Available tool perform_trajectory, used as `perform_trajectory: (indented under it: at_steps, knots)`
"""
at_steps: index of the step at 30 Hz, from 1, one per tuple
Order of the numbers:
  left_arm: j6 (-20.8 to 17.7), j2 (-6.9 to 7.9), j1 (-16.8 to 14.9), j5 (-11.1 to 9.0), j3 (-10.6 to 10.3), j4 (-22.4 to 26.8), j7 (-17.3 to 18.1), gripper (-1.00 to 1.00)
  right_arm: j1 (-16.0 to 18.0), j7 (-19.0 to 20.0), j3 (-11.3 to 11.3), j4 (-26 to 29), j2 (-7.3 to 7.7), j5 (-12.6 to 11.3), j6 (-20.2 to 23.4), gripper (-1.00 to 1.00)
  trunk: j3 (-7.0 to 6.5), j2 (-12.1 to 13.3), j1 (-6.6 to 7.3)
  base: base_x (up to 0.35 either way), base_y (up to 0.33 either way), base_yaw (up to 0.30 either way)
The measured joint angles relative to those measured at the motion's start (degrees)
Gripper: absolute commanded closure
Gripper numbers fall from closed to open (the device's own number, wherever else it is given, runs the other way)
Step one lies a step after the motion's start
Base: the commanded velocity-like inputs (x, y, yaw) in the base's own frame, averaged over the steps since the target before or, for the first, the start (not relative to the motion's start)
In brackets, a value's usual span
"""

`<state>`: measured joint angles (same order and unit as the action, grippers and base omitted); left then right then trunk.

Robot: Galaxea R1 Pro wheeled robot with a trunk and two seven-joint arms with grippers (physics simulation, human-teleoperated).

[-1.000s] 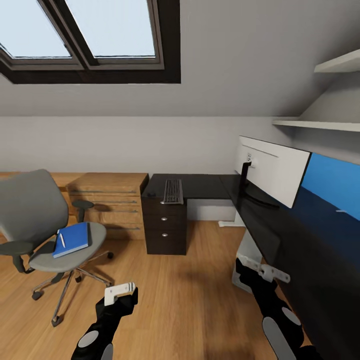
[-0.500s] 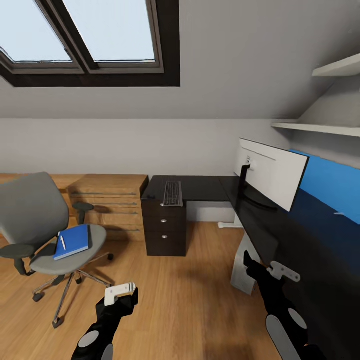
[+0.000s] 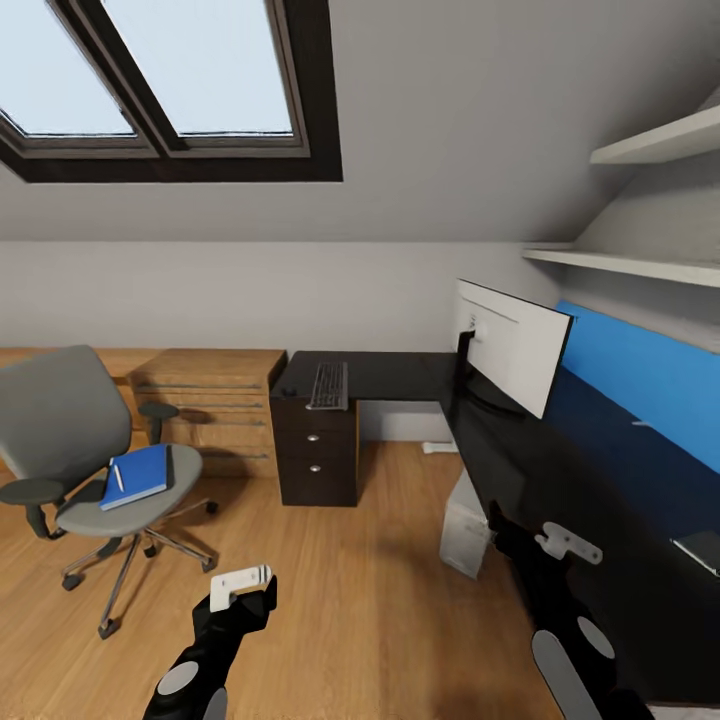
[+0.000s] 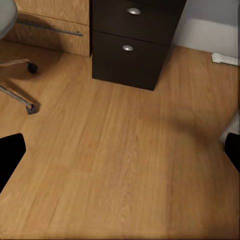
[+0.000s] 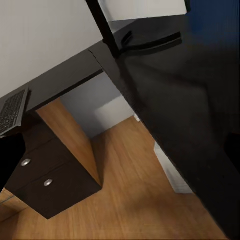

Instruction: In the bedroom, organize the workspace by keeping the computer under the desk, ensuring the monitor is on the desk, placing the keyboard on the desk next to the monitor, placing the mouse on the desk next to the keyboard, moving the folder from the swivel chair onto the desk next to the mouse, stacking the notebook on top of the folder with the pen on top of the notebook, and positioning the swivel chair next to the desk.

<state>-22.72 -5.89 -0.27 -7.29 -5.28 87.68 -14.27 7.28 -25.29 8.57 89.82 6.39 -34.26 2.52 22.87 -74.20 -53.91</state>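
Far left, the chair [image 3: 75,440] stands on the plank floor [image 3: 340,590], well apart from the desk [image 3: 560,480]; the blue folder [image 3: 135,476] lies on its seat with the pen [image 3: 117,477] on top. My left gripper [image 3: 240,584] hangs low over bare floor, fingers spread wide. The keyboard [image 3: 329,385] lies on the desk's far wing above the drawers [image 3: 318,452]. The monitor [image 3: 510,345] stands at the corner. The computer [image 3: 464,522] sits under the desk. My right gripper [image 3: 562,543] hovers beside the desk edge; I cannot tell its opening.

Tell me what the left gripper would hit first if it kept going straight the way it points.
Probably the wood floor: the left gripper points at bare planks, short of the black drawer unit. Depth is hard to judge.
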Motion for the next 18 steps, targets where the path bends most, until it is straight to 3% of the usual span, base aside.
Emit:
perform_trajectory:
  at_steps: [18]
  knots:
    - [0.00, 0.00, 0.01, 0.07, 0.00, -0.04, 0.00, -1.00, 0.00, 0.09, -0.16, 0.00, -0.05, 0.00, -0.10, -1.00, -3.23, 7.22, 3.96, -0.190, -0.261, 0.000]
